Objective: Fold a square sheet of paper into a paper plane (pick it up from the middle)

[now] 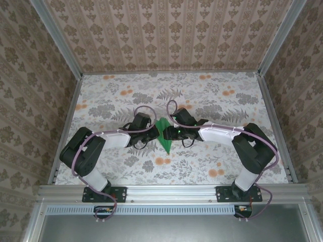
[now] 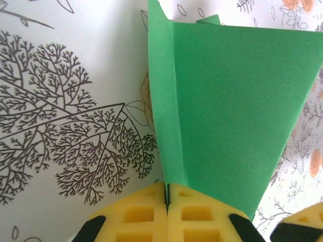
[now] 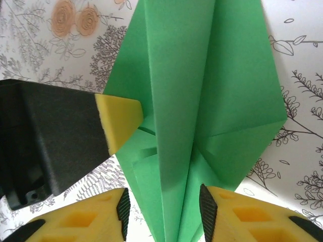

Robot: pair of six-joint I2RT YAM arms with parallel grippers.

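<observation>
My left arm [image 1: 83,151] and right arm [image 1: 252,146] show black joints and white forearm shells, mauve cables [image 1: 145,107] looping alongside, black bases [image 1: 103,194] at seven and five o'clock. On my left claw [image 2: 166,201] and right claw [image 3: 161,212]: yellow pocketed fingers [image 2: 136,217], black pads [image 3: 123,214].

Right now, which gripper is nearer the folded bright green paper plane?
Left. Left gripper clamps the green paper plane; right gripper straddles its centre fold, jaws partly open.

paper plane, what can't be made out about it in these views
- Top external: paper plane too small to read its folds.
- Left wrist: its near end vanishes between the shut left gripper; far end cut by the top edge.
- Right wrist: both ends cut by the frame; contact with the right gripper unclear.
</observation>
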